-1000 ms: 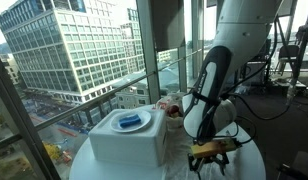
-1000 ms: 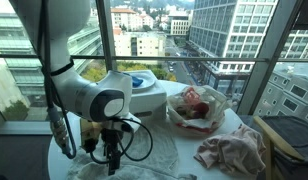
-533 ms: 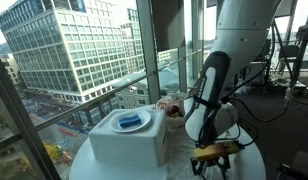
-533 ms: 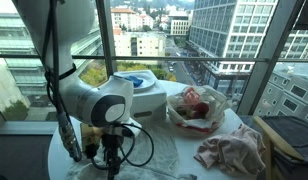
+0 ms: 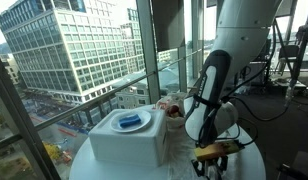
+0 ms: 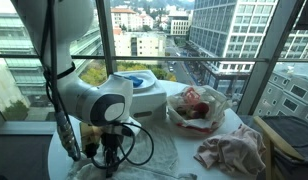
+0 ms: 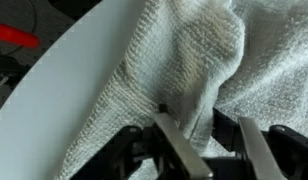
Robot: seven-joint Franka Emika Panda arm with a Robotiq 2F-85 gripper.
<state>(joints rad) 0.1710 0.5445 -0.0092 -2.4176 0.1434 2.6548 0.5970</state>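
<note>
Both exterior cameras are standing near the round desk [image 5: 89, 165], facing the windows [image 5: 74, 60]. In an exterior view the arm [image 5: 207, 95] is showing at three o'clock of the white box [image 5: 126, 138]; in an exterior view, at eight o'clock of that box [image 6: 144, 92]. The wrist camera is looking down closely on the towel [image 7: 194, 60], fingers [image 7: 178, 145] entering at six o'clock.

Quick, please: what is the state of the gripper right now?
Gripper: half closed around a raised fold of the white towel; whether it already grips it cannot be told.

Round white table [image 7: 54, 100] bears towel [image 7: 194, 60], box [image 5: 124, 140], bag [image 6: 197, 108], cloth [image 6: 232, 152].
</note>
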